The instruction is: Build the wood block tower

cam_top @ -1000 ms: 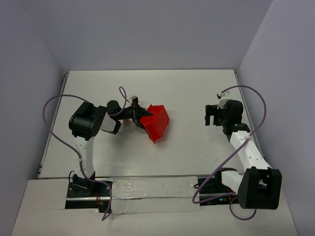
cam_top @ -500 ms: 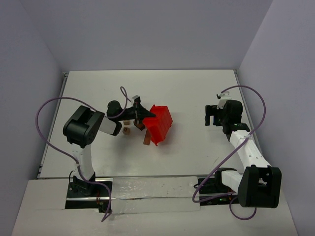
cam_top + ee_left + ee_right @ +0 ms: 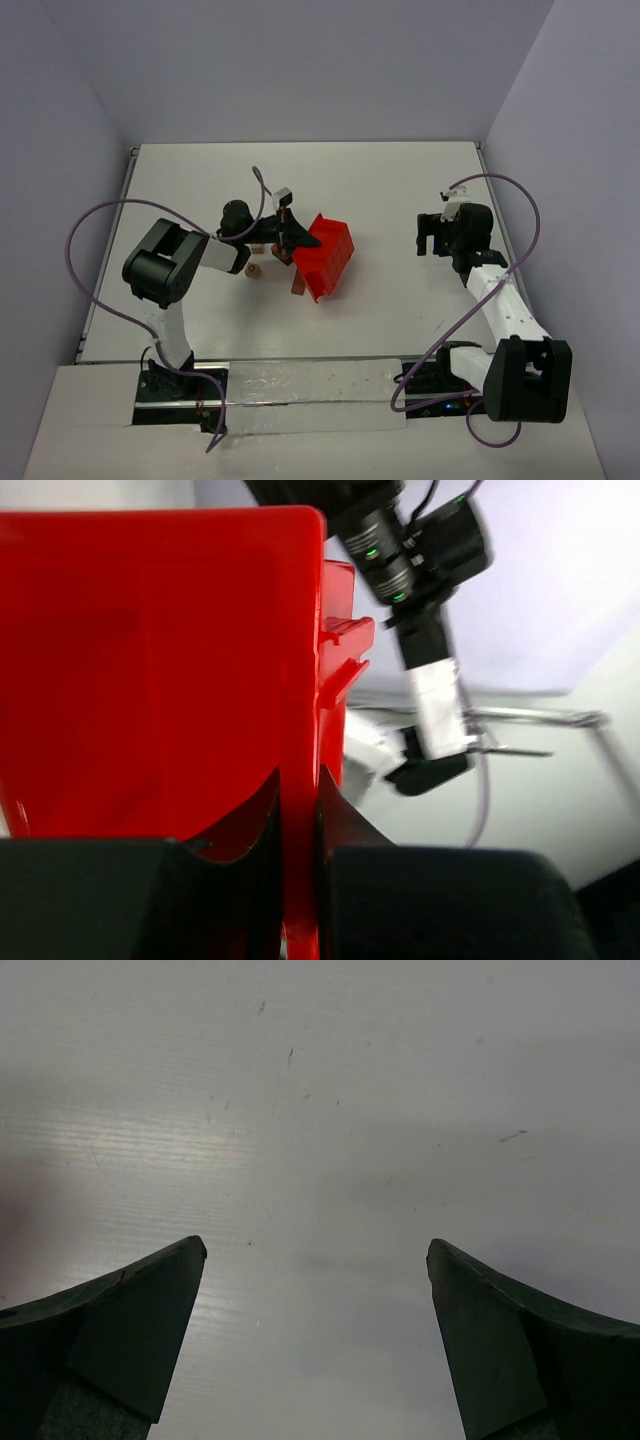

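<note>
While the left gripper (image 3: 291,240) clamps a thin wall of the red plastic tray (image 3: 325,255) and appears to hold it tilted over the middle of the table (image 3: 400,180), the step in hand looks like emptying out the pieces - no stacking has begun. No wood block tower stands anywhere. Its parts lie loose on the table on the left side of the tray: a small tan block (image 3: 254,270) apart to the left, and a reddish-brown cuboid (image 3: 297,285) touching or just beside the tray's near-left corner. Another tan piece may sit under the left wrist, but I cannot tell.

The right gripper (image 3: 430,235) hangs well apart on the right, its jaws spread wide and holding nothing.

The next move likely calls for setting the tray aside, away from the pieces, then choosing a broad block as the base.

The left wrist view shows what the top view cannot - the red wall pinched edge-on between the two dark fingers, with the right arm beyond. It shows no blocks; only the top view does. The right wrist view shows bare tabletop between its fingers.
</note>
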`<state>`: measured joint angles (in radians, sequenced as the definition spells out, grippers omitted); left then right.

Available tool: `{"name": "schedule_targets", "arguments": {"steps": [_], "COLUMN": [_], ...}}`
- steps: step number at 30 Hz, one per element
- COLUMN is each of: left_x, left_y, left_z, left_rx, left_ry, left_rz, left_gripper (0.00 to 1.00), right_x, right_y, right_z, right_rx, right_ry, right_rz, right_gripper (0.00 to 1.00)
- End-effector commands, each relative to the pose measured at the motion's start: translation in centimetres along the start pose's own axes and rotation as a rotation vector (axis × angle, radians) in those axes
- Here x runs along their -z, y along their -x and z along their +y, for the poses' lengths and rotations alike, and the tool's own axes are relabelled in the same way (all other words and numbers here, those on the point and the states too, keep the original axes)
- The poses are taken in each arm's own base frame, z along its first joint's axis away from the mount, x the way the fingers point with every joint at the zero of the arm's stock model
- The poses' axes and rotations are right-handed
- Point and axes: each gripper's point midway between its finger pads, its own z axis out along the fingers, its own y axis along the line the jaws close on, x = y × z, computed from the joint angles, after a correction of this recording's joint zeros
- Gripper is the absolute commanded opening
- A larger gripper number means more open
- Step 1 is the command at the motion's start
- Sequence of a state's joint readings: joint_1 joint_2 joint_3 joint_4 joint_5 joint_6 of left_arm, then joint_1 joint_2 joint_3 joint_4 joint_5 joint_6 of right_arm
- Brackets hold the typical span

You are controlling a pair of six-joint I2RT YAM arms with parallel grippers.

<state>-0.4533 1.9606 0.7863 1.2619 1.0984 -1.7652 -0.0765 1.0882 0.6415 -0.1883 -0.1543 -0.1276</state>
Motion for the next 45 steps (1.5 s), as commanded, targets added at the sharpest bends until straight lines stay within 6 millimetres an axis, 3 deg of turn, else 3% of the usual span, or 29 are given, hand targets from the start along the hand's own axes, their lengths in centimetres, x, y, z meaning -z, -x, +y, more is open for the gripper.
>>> {"name": "schedule_targets", "arguments": {"steps": [1, 3, 5, 8, 12, 14, 15, 16, 17, 19, 23, 29, 33, 36, 40, 43, 45], "left_x": [-0.9, -1.1, -1.0, -1.0, -1.2, -1.7, -1.3, -2.4, -1.6, -1.8, -0.1, 5.1, 6.4, 9.1, 14.8, 21.9, 24.7], "left_y": [-1.1, -0.7, -0.9, 0.8, 2.7, 1.8, 2.5, 1.6, 2.5, 1.9, 2.8, 5.9, 6.7, 8.5, 12.0, 14.9, 16.2], "left_z": [-2.2, -1.1, -0.2, 0.7, -0.7, -0.5, -0.8, -1.3, -1.3, -0.5, 0.2, -4.1, -6.3, -7.1, -6.7, -6.7, -7.0], "left_rx": [-0.424, -0.591, -0.579, -0.736, -0.964, -1.049, -1.143, -1.168, -1.231, -1.332, -1.383, -1.368, -1.342, -1.265, -1.027, -0.842, -0.831], "left_ry": [0.097, 0.218, 0.335, 0.565, 0.845, 0.932, 1.056, 1.037, 1.146, 1.267, 1.47, 1.808, 1.824, 1.848, 1.822, 1.833, 1.826], "left_rz": [0.067, 0.045, 0.054, -0.016, -0.11, -0.087, -0.141, -0.125, -0.155, -0.122, -0.124, -0.524, -0.598, -0.645, -0.637, -0.673, -0.696], "left_gripper": [0.0, 0.0, 0.0, 0.0, 0.0, 0.0, 0.0, 0.0, 0.0, 0.0, 0.0, 0.0, 0.0, 0.0, 0.0, 0.0, 0.0], "right_x": [0.6, 0.6, 0.6, 0.6, 0.6, 0.7, 0.6, 0.6, 0.6, 0.6, 0.6, 0.5, 0.5, 0.6, 0.6, 0.4, 0.3], "right_y": [2.7, 2.8, 2.8, 2.9, 3.0, 3.0, 2.9, 2.9, 2.9, 2.9, 3.0, 3.0, 3.0, 2.9, 2.9, 2.9, 2.9], "right_z": [-0.3, -0.3, -0.3, -0.4, -0.5, -0.5, -0.5, -0.5, -0.6, -0.6, -0.5, -0.5, -0.5, -0.5, -0.5, -0.3, -0.2], "right_rx": [0.002, 0.003, 0.004, 0.007, 0.008, 0.009, 0.01, 0.011, 0.011, 0.013, 0.015, 0.016, 0.016, 0.017, 0.016, 0.015, 0.016], "right_ry": [-0.012, -0.012, -0.014, -0.017, -0.022, -0.025, -0.026, -0.025, -0.028, -0.028, -0.027, -0.025, -0.024, -0.026, -0.025, -0.018, -0.014], "right_rz": [-0.063, -0.068, -0.066, -0.07, -0.073, -0.074, -0.072, -0.072, -0.071, -0.071, -0.074, -0.071, -0.074, -0.071, -0.072, -0.068, -0.064], "right_gripper": [1.0, 1.0, 1.0, 1.0, 1.0, 1.0, 1.0, 1.0, 1.0, 1.0, 1.0, 1.0, 1.0, 1.0, 1.0, 1.0, 1.0]}}
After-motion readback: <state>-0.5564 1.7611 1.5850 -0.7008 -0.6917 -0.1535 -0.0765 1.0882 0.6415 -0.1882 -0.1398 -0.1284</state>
